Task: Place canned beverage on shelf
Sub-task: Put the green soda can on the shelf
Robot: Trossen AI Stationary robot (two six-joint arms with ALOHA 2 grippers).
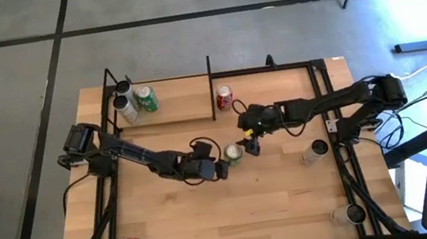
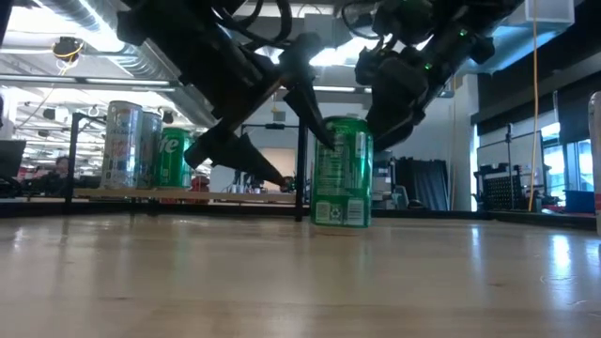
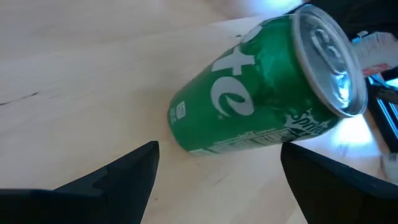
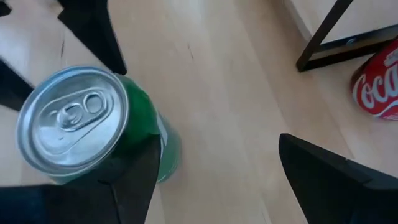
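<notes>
High view: the green aluminium can [image 1: 234,154] stands upright on the light-wood tabletop [image 1: 235,209] near its centre, well short of the narrow wood shelf [image 1: 181,103] at twelve o'clock. The left gripper [image 1: 223,169], at the can's eight o'clock, is spread and empty. The right gripper [image 1: 250,147], at its three o'clock, is likewise released. Bare wood lies toward six o'clock.

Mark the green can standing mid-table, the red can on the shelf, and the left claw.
Green can [image 2: 341,174]: low view, middle of its side wall.
Red can [image 1: 224,97]: high view, its top.
Left claw [image 1: 222,168]: high view, midway between its open fingertips, beside the green can.
</notes>
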